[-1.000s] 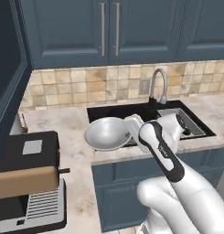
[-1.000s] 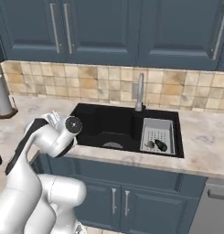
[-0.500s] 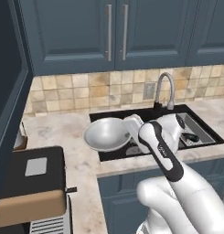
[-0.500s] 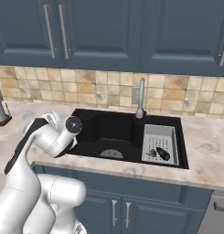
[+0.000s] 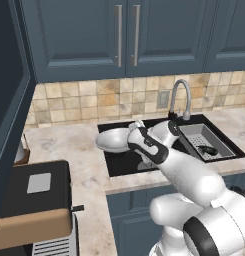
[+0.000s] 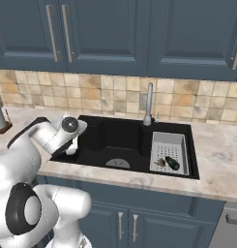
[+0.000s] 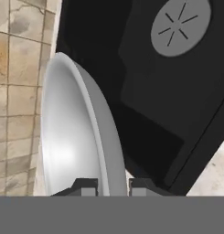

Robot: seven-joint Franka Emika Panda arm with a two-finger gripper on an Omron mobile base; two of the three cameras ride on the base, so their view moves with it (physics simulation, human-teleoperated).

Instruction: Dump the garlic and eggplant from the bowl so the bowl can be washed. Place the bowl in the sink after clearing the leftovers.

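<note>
the gripper [image 7: 112, 183] has its fingers clamped on the rim of the bowl [image 5: 115, 140], which hangs over the left edge of the sink [image 6: 121, 140], while the eggplant [image 6: 172, 163] and garlic [image 6: 160, 162] lie in the grey tray [image 6: 169, 145] at the sink's right end.

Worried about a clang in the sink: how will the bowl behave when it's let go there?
The bowl, pinched by its thin rim in the gripper, looks stiff and light, so it probably won't flex. Its shiny, smooth metal may slip in the jaws. With a round, shallow underside, it could rock or slide on the sink's flat black floor.
</note>
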